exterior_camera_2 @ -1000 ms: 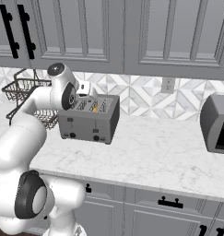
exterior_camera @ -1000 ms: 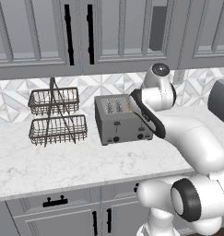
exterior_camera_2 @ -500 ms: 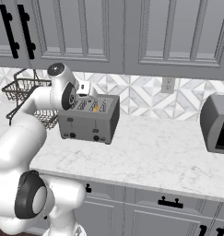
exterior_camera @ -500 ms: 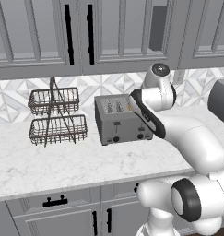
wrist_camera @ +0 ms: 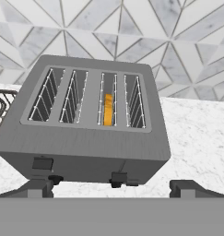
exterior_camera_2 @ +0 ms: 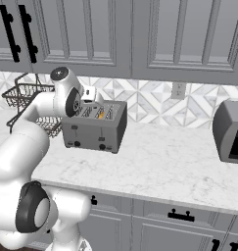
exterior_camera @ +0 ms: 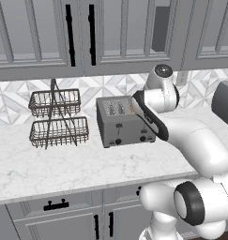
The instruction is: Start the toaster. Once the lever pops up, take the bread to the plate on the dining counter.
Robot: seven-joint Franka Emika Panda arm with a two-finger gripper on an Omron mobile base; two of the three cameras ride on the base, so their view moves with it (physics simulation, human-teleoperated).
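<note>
The grey four-slot toaster [exterior_camera: 125, 124] [exterior_camera_2: 93, 131] [wrist_camera: 95, 147] stands on the marble worktop against the tiled wall. The bread [wrist_camera: 107, 109] [exterior_camera_2: 101, 115] sits low in the third slot from the left, only its golden edge showing. On the toaster's front, the right lever [wrist_camera: 118, 177] sits lower than the left lever [wrist_camera: 42, 163]. My gripper [wrist_camera: 115, 188] hovers just above and in front of the toaster, open, with nothing between its fingertips [wrist_camera: 39, 186]. The plate and the dining counter are out of view.
A two-tier wire basket rack [exterior_camera: 57, 117] [exterior_camera_2: 27, 98] stands left of the toaster. A dark boxy appliance [exterior_camera_2: 230, 132] [exterior_camera: 224, 103] sits at the far right of the worktop. Upper cabinets hang close overhead. Bare worktop [exterior_camera_2: 164, 162] lies in front and to the right.
</note>
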